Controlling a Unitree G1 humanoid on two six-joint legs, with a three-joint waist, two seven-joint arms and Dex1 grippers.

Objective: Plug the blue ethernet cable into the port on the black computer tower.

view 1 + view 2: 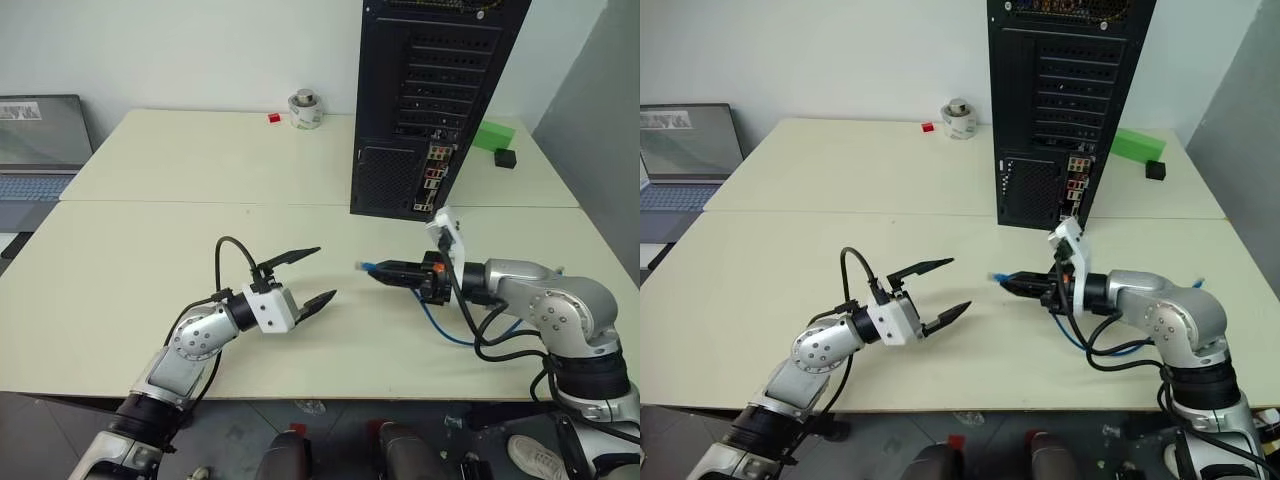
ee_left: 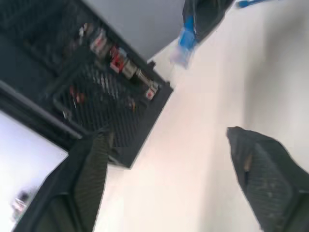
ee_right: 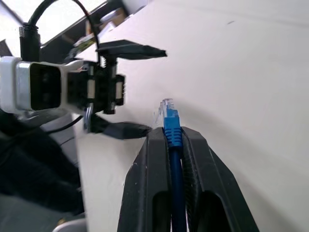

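The black computer tower [image 1: 430,90] stands upright at the back of the table, its rear panel facing me. The port sits in the strip of coloured connectors [image 1: 433,175] low on that panel, beside the mesh grille. My right gripper [image 1: 385,272] is shut on the blue ethernet cable [image 1: 440,325] just behind its clear plug [image 3: 166,108], which points left, level above the table, in front of the tower. The cable loops back under that arm. My left gripper [image 1: 326,272] hangs open and empty, a short gap to the left of the plug, facing it.
A grey laptop [image 1: 40,150] lies at the far left. A tape roll [image 1: 305,110] and a small red block [image 1: 273,118] sit at the back, left of the tower. A green block [image 1: 492,135] and a small black cube [image 1: 505,158] lie to its right.
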